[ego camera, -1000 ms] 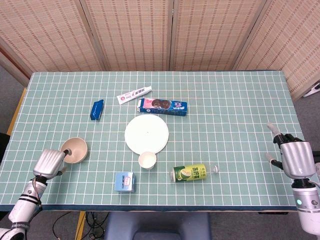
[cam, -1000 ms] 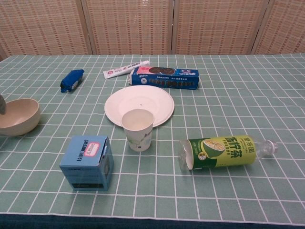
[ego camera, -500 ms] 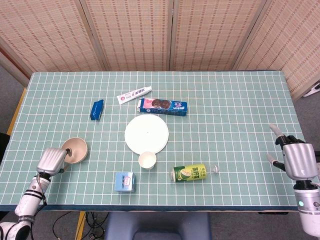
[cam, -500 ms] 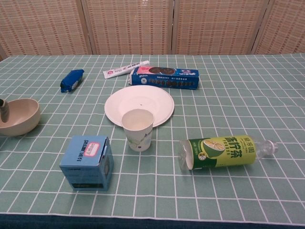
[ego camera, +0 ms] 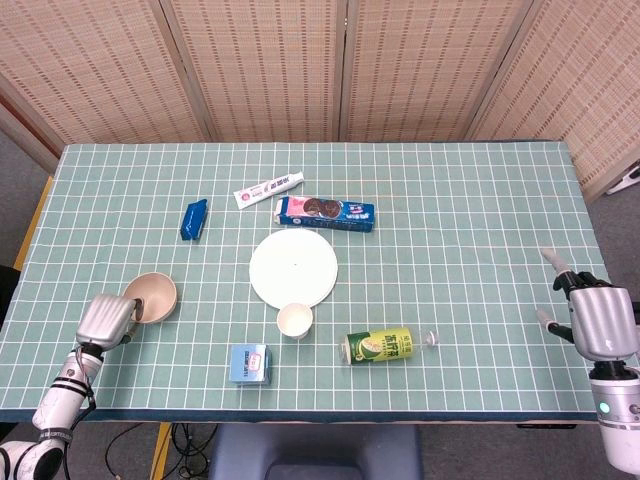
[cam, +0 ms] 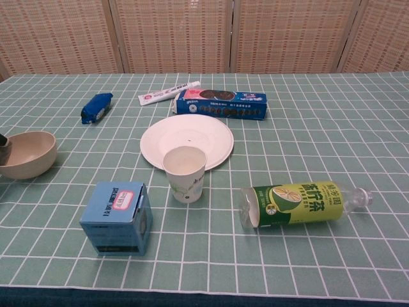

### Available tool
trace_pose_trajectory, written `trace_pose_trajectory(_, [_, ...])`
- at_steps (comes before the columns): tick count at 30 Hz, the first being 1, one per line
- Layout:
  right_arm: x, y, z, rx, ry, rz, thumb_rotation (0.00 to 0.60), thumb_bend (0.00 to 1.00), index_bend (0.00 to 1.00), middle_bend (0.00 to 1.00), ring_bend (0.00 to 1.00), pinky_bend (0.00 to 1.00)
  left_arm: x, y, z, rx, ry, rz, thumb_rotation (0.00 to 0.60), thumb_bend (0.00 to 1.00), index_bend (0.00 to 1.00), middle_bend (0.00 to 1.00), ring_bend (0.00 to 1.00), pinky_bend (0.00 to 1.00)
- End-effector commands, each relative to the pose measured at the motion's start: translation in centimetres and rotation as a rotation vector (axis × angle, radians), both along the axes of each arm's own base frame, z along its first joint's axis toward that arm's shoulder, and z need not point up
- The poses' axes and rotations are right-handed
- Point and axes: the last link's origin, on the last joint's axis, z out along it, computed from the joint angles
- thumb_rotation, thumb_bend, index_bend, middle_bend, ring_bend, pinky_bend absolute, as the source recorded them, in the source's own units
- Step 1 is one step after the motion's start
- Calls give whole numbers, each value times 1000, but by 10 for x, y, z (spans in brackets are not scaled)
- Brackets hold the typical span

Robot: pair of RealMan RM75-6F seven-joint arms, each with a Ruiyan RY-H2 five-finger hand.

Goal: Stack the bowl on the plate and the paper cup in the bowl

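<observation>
The beige bowl (ego camera: 153, 295) stands near the table's left edge, seen in the chest view as a bowl (cam: 29, 153) at the far left. My left hand (ego camera: 107, 319) is at its near-left rim, and a dark fingertip (cam: 4, 148) shows inside that rim, so the hand pinches the bowl. The white plate (ego camera: 293, 262) lies mid-table, and the same plate (cam: 192, 131) holds nothing. The paper cup (ego camera: 295, 320) stands upright just in front of it, also clear as a cup (cam: 185, 174) in the chest view. My right hand (ego camera: 598, 322) hovers at the right edge, fingers apart, holding nothing.
A green tea bottle (cam: 294, 203) lies on its side right of the cup. A light-blue box (cam: 117, 217) stands in front of the cup to the left. Behind the plate are a cookie box (cam: 220, 103), a toothpaste tube (cam: 169, 93) and a blue packet (cam: 96, 107).
The bowl has shifted slightly to the right with my left hand at its rim. My right hand has drifted a little toward the table's right edge.
</observation>
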Motion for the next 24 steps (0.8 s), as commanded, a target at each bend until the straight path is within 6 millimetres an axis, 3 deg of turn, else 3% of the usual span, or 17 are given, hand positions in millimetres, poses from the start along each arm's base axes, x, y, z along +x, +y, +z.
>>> trace_pose_trajectory(1, [0,0,0,0,-2,-2,600,32,171,498,472,685,0,0,0,-3,0,0,600,384,583,988,929,1000])
trace_pose_trajectory(13, [-2,2,5,-18,-15,-9,600,32,171,498,473,685,13,4,4,-9,-43,-29,600,397,620,995,932,1000])
trace_pose_trajectory(24, [-4,3,7,-21,-22,-15,600,32,171,498,472,685,74,25,-2,-40,-132,-173,600,397,620,995,931,1000])
